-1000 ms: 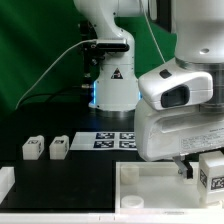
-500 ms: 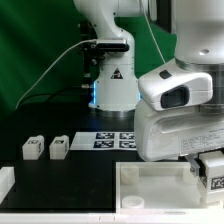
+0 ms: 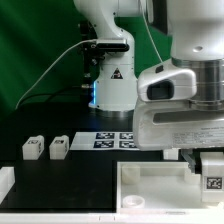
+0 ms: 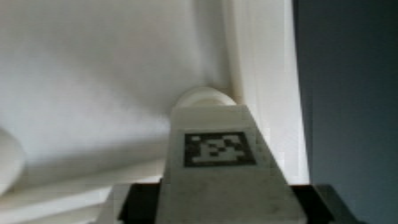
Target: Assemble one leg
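My gripper (image 3: 206, 158) is shut on a leg (image 3: 213, 172), a small white block with a tag, and holds it low over the right end of the large white tray (image 3: 150, 184). In the wrist view the leg (image 4: 221, 150) runs out from between the dark fingers (image 4: 143, 203), tag facing the camera. Its rounded far end sits close to the tray's raised edge (image 4: 258, 60). I cannot tell if it touches the tray. Two more legs (image 3: 33, 148) (image 3: 58, 147) stand on the black table at the exterior view's left.
The marker board (image 3: 115, 140) lies in front of the arm's base (image 3: 112, 85). A white part (image 3: 5, 182) lies at the table's front on the exterior view's left. A round corner socket (image 3: 131, 204) shows at the tray's near edge. Dark table (image 4: 356, 100) runs beside the tray.
My gripper has kept the leg at about the same height and place over the tray. The other legs have not moved.
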You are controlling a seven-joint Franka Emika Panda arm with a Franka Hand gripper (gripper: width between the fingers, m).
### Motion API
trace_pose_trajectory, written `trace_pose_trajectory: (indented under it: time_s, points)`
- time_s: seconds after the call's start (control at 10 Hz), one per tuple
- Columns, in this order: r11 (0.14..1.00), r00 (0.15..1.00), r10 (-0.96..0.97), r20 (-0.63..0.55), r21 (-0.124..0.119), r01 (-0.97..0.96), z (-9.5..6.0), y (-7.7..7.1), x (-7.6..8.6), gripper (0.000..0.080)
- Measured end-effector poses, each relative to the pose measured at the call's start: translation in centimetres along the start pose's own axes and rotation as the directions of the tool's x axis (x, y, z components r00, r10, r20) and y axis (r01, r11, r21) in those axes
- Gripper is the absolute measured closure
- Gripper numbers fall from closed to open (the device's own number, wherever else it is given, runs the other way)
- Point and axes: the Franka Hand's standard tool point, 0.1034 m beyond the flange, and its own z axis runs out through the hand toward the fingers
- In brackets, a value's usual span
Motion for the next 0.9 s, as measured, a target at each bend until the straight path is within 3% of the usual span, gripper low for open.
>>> trace_pose_trajectory:
  time_s: [0.2,0.5,0.6,0.7,0.9]
  points:
    - [0.964,0.964,0.267,-0.02,0.006,-0.267,-0.02,0.01,0.02,0.0506]
    - [0.876,0.876,0.482,-0.021,0.016,-0.482,0.02,0.03,0.1,0.0506]
    - [0.785,0.785,0.619,-0.039,0.063,-0.616,0.0,0.11,0.3,0.0506]
    - [0.712,0.712,0.701,-0.046,0.09,-0.696,0.02,0.14,0.09,0.0506]
    - [0.554,0.554,0.832,-0.04,0.119,-0.824,0.08,0.09,-0.1,0.0506]
